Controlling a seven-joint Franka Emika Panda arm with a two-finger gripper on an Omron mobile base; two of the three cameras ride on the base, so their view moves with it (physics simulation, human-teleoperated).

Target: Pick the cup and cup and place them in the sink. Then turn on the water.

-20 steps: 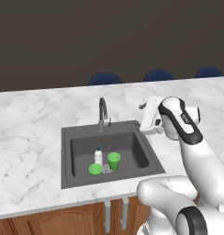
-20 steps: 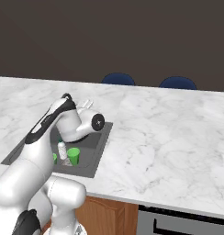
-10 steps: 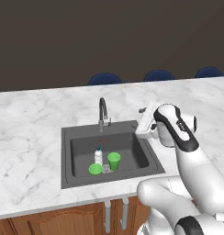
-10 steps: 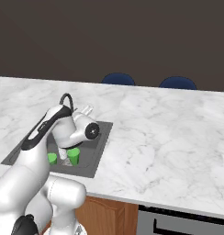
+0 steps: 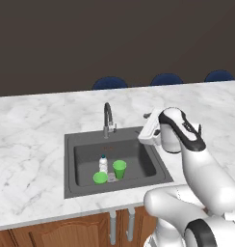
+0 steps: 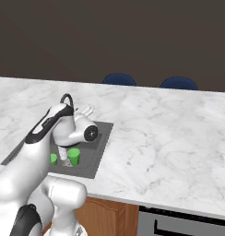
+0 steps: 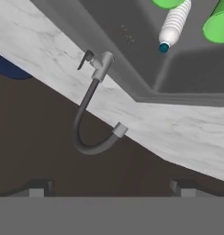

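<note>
Both green cups are seen inside the sink (image 5: 85, 140), a dark grey square basin set into the white marble counter (image 5: 32, 144), toward the counter's front edge. One cup (image 5: 120, 169) stands upright near the basin's front wall; the other cup (image 5: 100, 178) sits just to its left, close to the front wall, with its round green face turned up, and whether it is upright or tipped cannot be told. A small white bottle with a blue cap (image 5: 103, 164) stands just behind and between the two cups. In the right base view the upright cup (image 6: 74, 156) is seen in the basin beside the arm, and the second cup (image 6: 53, 159) is partly covered by the arm. The gooseneck tap (image 5: 108, 118) rises at the middle of the sink's back rim, its small side lever (image 7: 84, 59) being seen in the hand view as a dark stub next to the tap base. The gripper (image 5: 149, 131) is held above the sink's back right corner, clear of the tap and the cups. Its jaws stand wide apart with nothing between them. In the hand view the two dark finger tips (image 7: 38, 189) are seen far apart, with the tap arching between them, and the bottle and cups near the top edge.
</note>
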